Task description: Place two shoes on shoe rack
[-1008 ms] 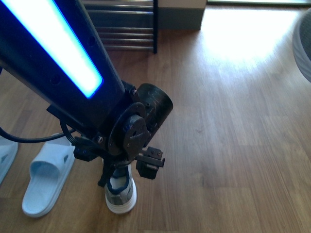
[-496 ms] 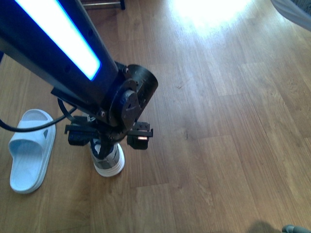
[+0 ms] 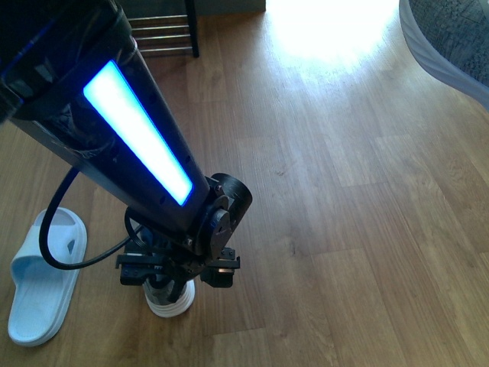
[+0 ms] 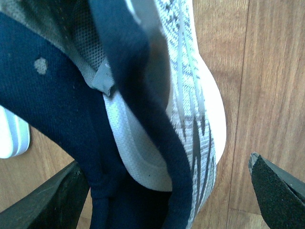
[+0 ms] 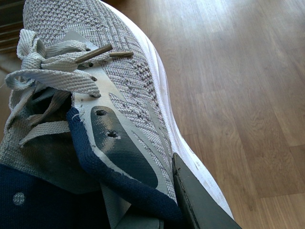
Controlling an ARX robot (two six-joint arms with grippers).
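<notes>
So nothing is racked yet: my right gripper (image 5: 162,210) clamps a first sneaker (image 5: 133,71), my left gripper (image 4: 167,186) straddles the floor sneaker (image 4: 190,95), jaws apart; shoe rack (image 3: 160,30) far left.

Left arm (image 3: 145,145) reaches steeply down, its pincer (image 3: 174,275) spread wide; right pincer (image 5: 187,202) clamps a sneaker (image 5: 128,76).

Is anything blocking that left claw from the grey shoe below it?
Nothing visible does. The left gripper hangs open directly over the grey sneaker, whose navy collar lies between its spread fingers.
</notes>
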